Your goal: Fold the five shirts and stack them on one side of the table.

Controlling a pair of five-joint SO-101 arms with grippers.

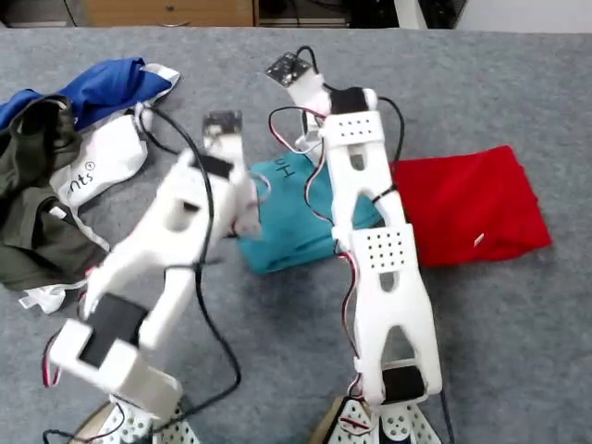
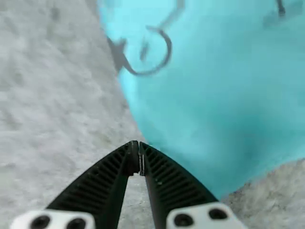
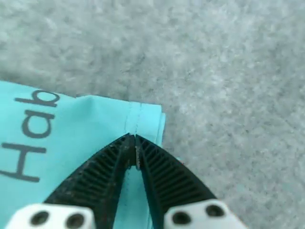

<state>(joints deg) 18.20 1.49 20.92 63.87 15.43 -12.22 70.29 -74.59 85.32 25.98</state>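
Observation:
A folded teal shirt (image 1: 287, 217) with dark print lies mid-table, and a folded red shirt (image 1: 467, 203) sits just right of it. My left gripper (image 2: 135, 157) is shut, its tips at the teal shirt's (image 2: 214, 95) side edge where cloth meets table. My right gripper (image 3: 132, 150) is also shut, its tips over the hemmed far corner of the teal shirt (image 3: 71, 129) beside the print. No cloth is bunched between either pair of fingers. In the high view both arms reach over the teal shirt, the left arm (image 1: 180, 222) from its left and the right arm (image 1: 365, 199) along its right side.
At the table's left edge an unfolded pile holds a blue shirt (image 1: 102, 88), a white shirt (image 1: 102, 162) and a dark olive shirt (image 1: 37, 213). Cables hang from both arms over the teal shirt. Bare grey table (image 1: 518, 342) lies at the front right.

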